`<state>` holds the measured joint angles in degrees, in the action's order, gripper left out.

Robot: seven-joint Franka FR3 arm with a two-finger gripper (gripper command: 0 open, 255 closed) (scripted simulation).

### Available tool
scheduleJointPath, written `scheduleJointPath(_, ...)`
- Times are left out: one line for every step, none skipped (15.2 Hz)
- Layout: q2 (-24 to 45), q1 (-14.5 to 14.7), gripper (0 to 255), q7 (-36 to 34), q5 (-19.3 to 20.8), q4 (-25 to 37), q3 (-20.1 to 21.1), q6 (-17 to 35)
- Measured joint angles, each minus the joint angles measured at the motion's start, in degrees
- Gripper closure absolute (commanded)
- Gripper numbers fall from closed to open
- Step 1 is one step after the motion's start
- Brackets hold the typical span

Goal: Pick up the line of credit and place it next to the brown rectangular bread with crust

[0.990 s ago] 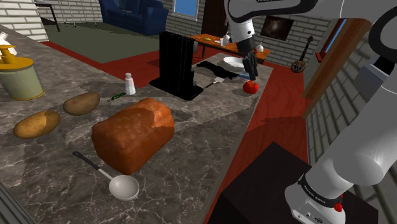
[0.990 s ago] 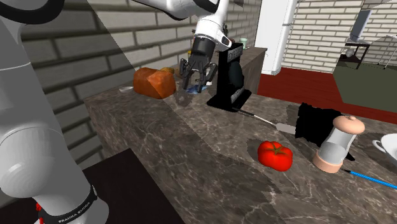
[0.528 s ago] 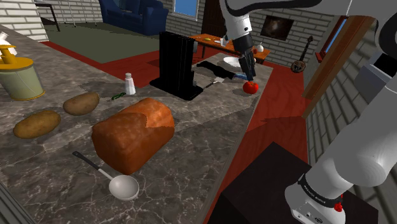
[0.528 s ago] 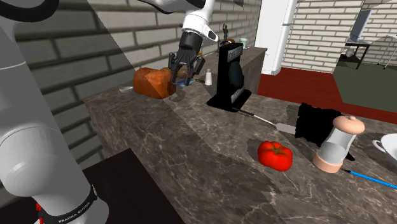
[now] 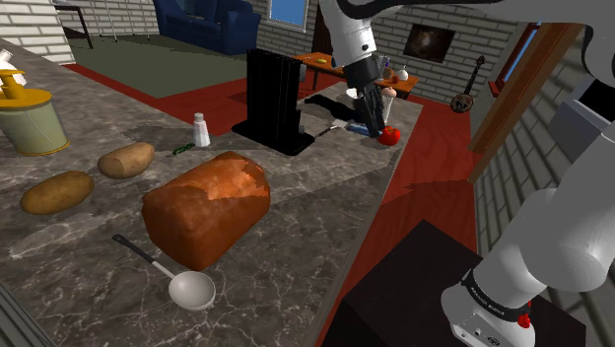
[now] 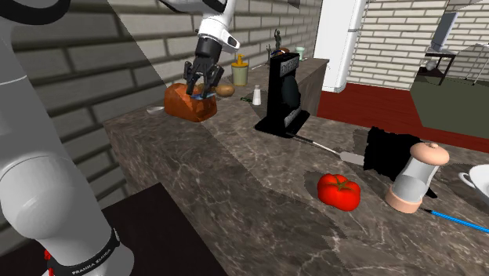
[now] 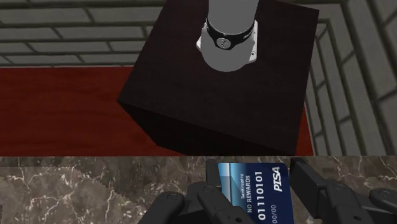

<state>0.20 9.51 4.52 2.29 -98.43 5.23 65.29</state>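
A blue credit card point(image 7: 252, 190) printed "NO REWARDS" stands between my black fingers point(image 7: 213, 198), and the gripper point(image 7: 256, 186) is shut on it. In the second exterior view the gripper point(image 6: 201, 88) hangs in the air in front of the brown crusted bread loaf point(image 6: 185, 103), with a bit of the blue card point(image 6: 206, 96) showing. From the shoulder view the loaf point(image 5: 207, 205) lies on the marble counter point(image 5: 296, 227), and the gripper point(image 5: 373, 122) is raised well above the counter's edge. The wrist view looks down on that edge.
A black upright block point(image 5: 272, 99), a salt shaker point(image 5: 201, 129), two potatoes point(image 5: 126, 159) point(image 5: 57, 191), a ladle point(image 5: 187, 286) and a pale canister point(image 5: 30, 120) stand around the loaf. A tomato point(image 6: 338, 190) and a pepper mill point(image 6: 415, 179) sit further along. The dark stand point(image 7: 222, 83) lies below.
The gripper, still clasping the card, has travelled from beside the black block toward the bread, leftward in both exterior views, and has turned.
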Motion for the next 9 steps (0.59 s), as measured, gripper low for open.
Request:
scheduleJointPath(0.46,0.70,255,-1.50,-0.78,0.81,0.70,-0.40)
scheduleJointPath(0.91,1.30,255,-2.81,-1.47,1.05,1.28,-0.21)
scheduleJointPath(1.20,2.09,255,-4.50,-2.35,1.65,2.06,-0.56)
scheduleJointPath(1.22,2.84,255,-6.12,-3.23,1.83,2.78,-0.71)
scheduleJointPath(1.21,3.57,255,-7.68,-4.08,1.55,3.48,-0.40)
scheduleJointPath(1.39,4.18,255,-9.02,-4.77,1.84,4.07,-0.46)
scheduleJointPath(1.78,4.83,255,-10.43,-5.47,2.46,4.68,-0.61)
scheduleJointPath(1.91,5.56,255,-12.00,-6.27,2.46,5.37,-0.39)
scheduleJointPath(2.44,6.15,255,-13.26,-6.85,3.20,5.92,-0.54)
